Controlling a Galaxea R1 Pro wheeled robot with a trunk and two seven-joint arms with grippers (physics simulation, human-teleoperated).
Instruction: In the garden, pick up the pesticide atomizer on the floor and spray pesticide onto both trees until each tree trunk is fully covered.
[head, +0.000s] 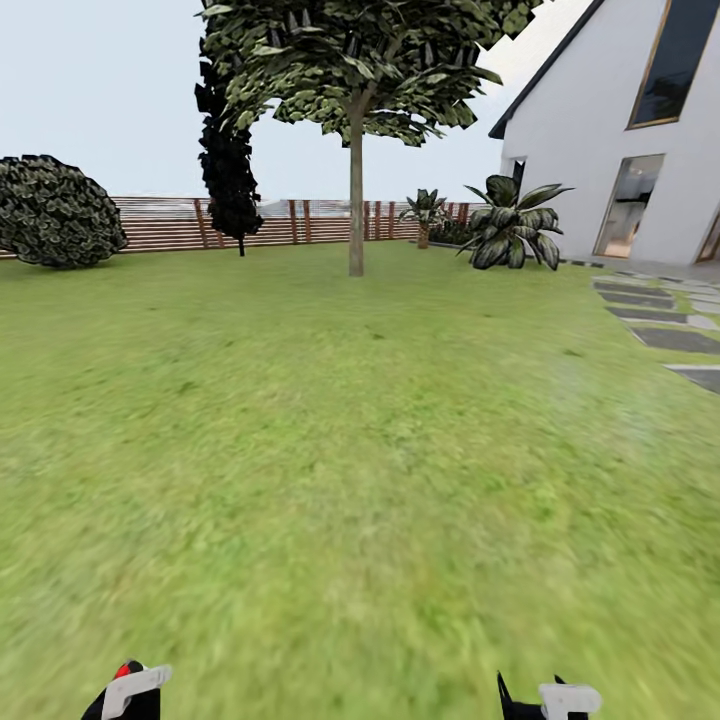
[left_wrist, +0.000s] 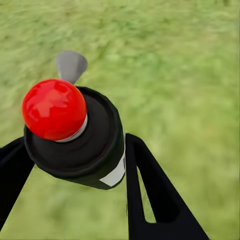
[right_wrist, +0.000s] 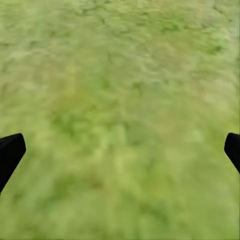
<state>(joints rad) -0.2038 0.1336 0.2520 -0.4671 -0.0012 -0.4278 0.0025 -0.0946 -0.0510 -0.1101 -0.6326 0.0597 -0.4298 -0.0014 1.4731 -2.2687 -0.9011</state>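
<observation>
A wide green lawn (head: 330, 450) was seen ahead of the robot, running back to a reddish-brown slatted fence (head: 170, 224). At about 12 o'clock a tree (head: 356, 60) stood on the grass, its pale, bare trunk (head: 356, 200) upright and branchless low down, with jagged green foliage spread high above. Slightly further back, toward 11 o'clock, a second, very dark tree (head: 228, 160) stood just in front of the fence. A round dark bush (head: 55, 212) sat at 10 o'clock, a short palm (head: 514, 222) at 1 o'clock, and a white house (head: 620, 130) at 2 o'clock, with grey stepping stones (head: 672, 338) laid in the grass beside it.

The left hand (left_wrist: 75, 165) was closed around the pesticide atomizer (left_wrist: 80, 135) — a dark bottle with a red tip and a white band, gripped between the two black fingers (left_wrist: 150, 190) and held above the grass. In the head view the same red tip could be made out at the lower edge, at about 7 o'clock, on the left hand (head: 128, 692).

The right hand (right_wrist: 120, 150) was spread wide — its two dark fingertips (right_wrist: 10, 152) sat at opposite edges of the wrist view, with bare grass between them. It was also seen at 5 o'clock in the head view (head: 548, 698).
</observation>
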